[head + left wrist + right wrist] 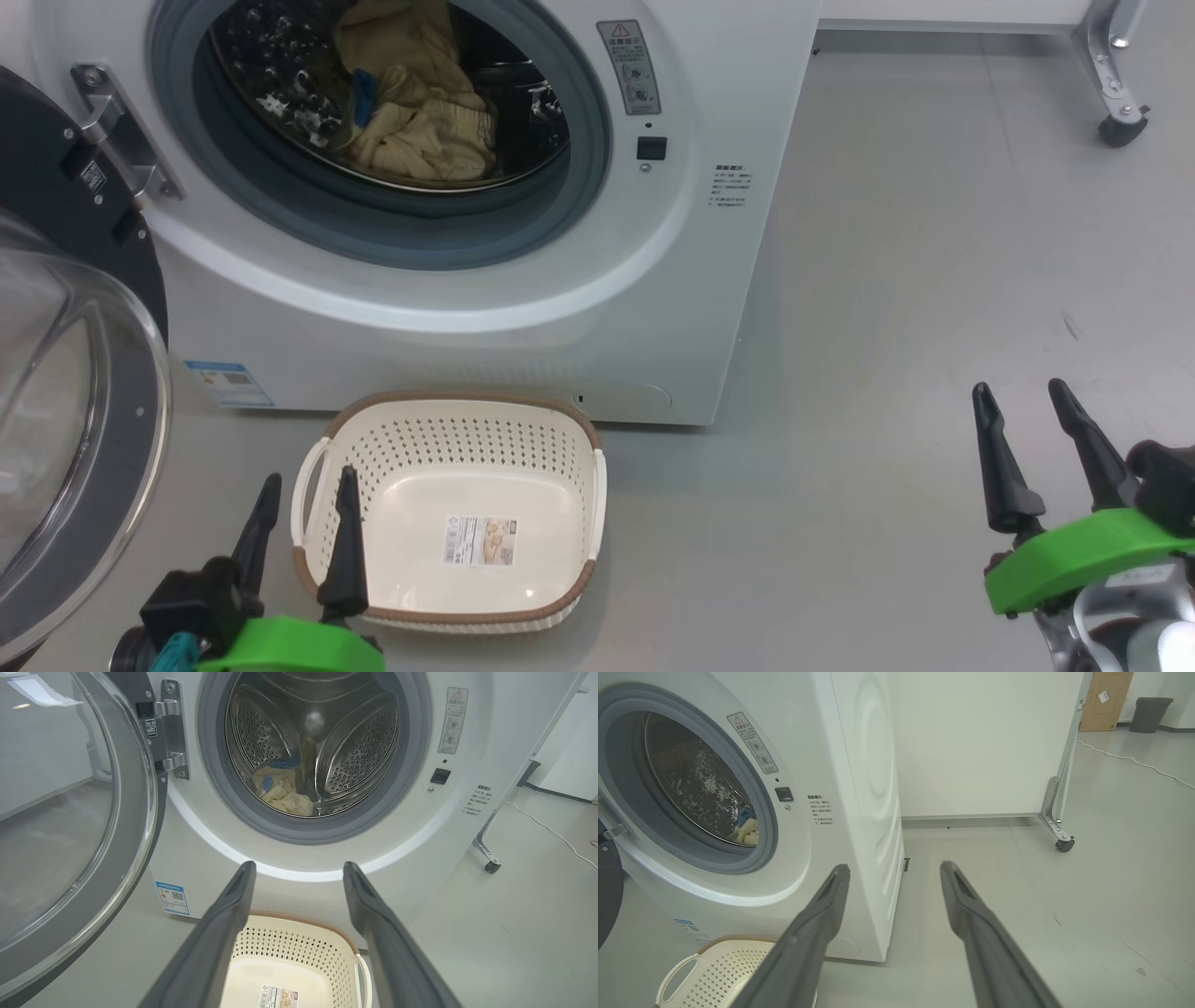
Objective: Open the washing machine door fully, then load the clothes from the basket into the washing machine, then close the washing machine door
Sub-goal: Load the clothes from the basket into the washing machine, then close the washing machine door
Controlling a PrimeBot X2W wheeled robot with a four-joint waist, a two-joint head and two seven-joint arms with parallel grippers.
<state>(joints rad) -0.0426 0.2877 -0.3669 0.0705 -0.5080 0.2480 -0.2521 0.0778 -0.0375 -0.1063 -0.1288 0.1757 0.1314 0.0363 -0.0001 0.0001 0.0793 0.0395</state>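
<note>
Both pairs of jaws stand spread wide with nothing between them. The left gripper [310, 474] sits low at the near left, showing partly in front of the left side of the basket [467, 399]; whether it touches the basket I cannot tell. The right gripper [1017, 385] hangs over the floor [887, 280] at the near right, well apart from everything else. The basket stands on the floor just in front of the washing machine [560, 308], with a label sticker [479, 541] on its base. The clothes [420, 112] lie heaped inside the drum [271, 65], cream-yellow with a blue patch. The door [56, 187] is swung open to the left, hanging on its hinge [117, 131] at the left of the opening
</note>
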